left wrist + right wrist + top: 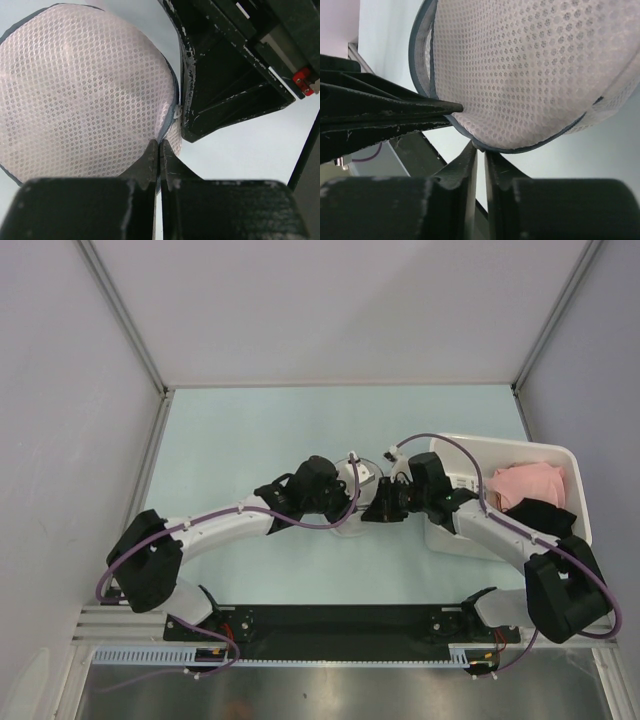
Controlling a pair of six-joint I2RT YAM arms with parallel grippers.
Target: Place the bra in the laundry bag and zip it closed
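Robotics lab cell: grey panels [340, 300] on aluminium posts [122, 312] are enclosing a pale table [250, 430], arm bases [208, 616] sitting at 6 o'clock.

No text, label, brand, number or sign can be read in any of the three views.
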